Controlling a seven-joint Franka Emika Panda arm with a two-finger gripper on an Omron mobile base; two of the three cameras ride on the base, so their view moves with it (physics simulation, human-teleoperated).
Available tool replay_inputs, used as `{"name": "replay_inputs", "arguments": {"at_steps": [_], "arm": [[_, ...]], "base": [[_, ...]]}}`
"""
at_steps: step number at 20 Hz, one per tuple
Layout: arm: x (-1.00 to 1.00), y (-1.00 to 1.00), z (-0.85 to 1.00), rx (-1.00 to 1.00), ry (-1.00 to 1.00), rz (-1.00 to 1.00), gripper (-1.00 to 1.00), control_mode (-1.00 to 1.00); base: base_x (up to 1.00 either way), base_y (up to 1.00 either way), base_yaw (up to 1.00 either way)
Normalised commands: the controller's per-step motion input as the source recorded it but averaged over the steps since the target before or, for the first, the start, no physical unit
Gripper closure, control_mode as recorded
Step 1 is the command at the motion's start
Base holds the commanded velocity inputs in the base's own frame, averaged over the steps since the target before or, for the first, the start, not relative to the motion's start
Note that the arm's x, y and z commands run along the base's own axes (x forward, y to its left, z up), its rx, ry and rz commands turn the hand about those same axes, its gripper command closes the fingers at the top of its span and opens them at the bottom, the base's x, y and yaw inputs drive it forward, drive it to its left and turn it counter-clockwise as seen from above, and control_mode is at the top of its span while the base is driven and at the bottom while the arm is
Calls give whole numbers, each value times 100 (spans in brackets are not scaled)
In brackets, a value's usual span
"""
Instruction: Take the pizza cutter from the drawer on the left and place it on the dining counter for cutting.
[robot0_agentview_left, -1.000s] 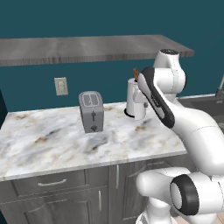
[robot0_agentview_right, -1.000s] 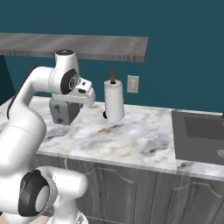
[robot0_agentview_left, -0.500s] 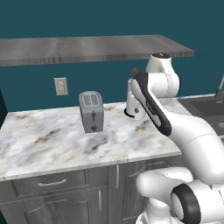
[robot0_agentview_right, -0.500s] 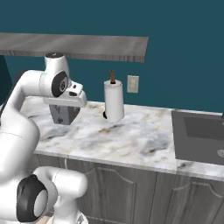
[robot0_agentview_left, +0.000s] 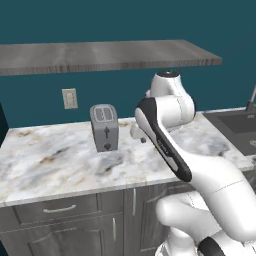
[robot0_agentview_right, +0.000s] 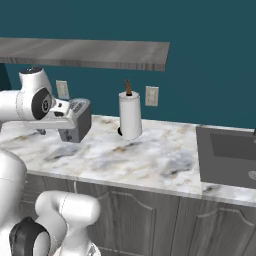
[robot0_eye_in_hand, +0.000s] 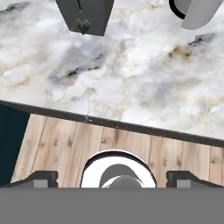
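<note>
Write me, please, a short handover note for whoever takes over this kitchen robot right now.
Gripper: fingers wide apart, holding nothing, hanging over the front edge of the marble counter with the toaster.
Drawer: shut, under that counter at the left, handle untouched.
Done: nothing of the job, as far as things lie.
Left: open the drawer, take out the pizza cutter, carry it to the dining counter and set it down.
</note>
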Motion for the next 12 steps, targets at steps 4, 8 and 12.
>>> {"name": "replay_inputs", "arguments": {"at_steps": [4,8,12], "arm": [[-46,64,-1,-4,0,13,-100,-100],[-41,60,0,-3,0,16,-100,-100],[-35,58,-2,-3,0,14,-100,-100]], "base": [[0,0,0],[0,0,0],[0,0,0]]}}
